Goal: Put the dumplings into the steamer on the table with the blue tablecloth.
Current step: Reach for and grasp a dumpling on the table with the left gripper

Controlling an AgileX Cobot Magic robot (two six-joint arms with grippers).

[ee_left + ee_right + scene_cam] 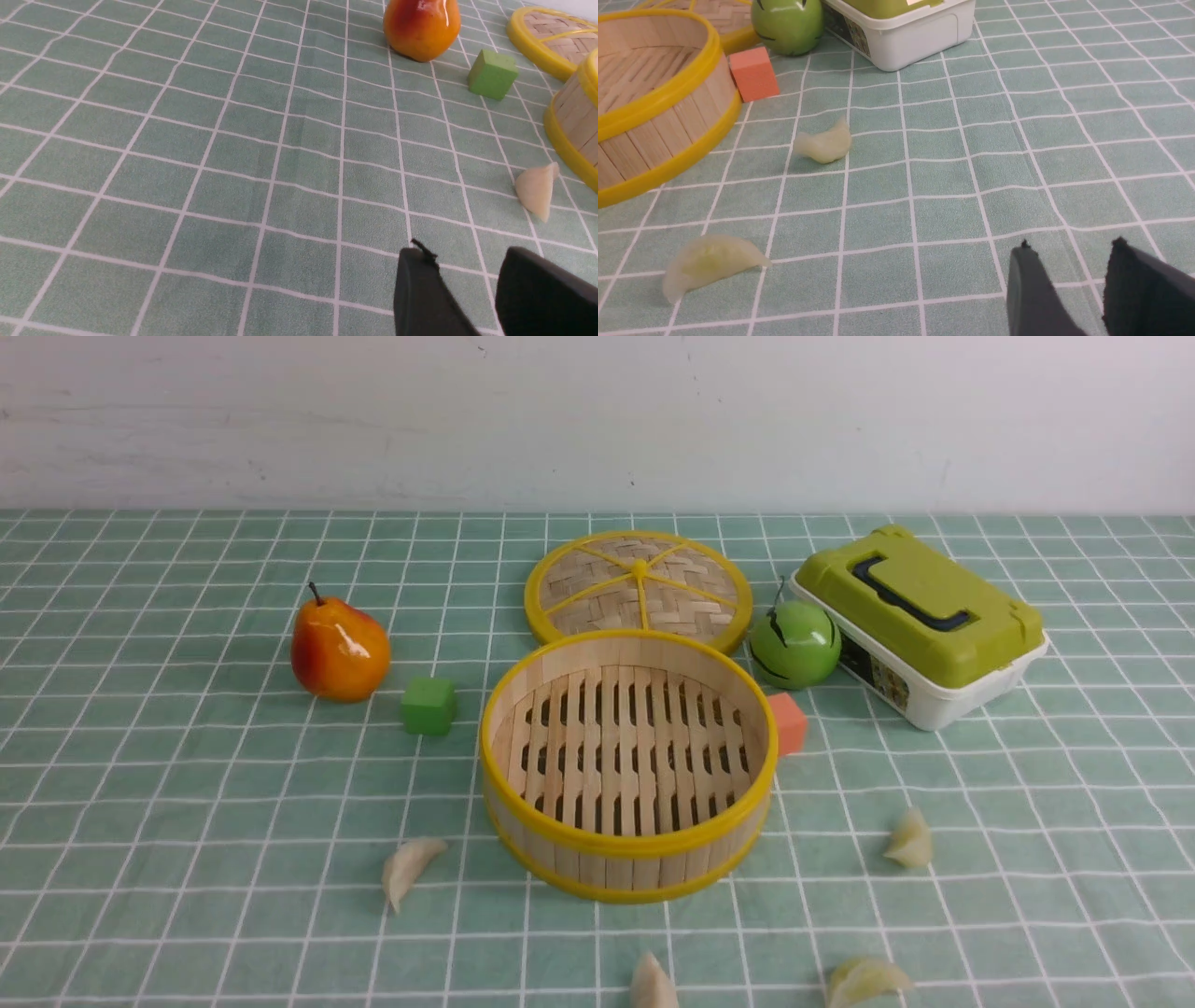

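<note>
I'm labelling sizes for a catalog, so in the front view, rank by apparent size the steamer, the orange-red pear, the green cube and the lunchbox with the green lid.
1. steamer
2. lunchbox
3. orange-red pear
4. green cube

The front view's lower edge crops one dumpling.

The tabletop cloth is teal-green with a white grid. The bamboo steamer is pale tan with yellow rims; its woven lid is tan, yellow-edged and yellow-spoked. The pear blends orange and red. One block is green, another block salmon.
</note>
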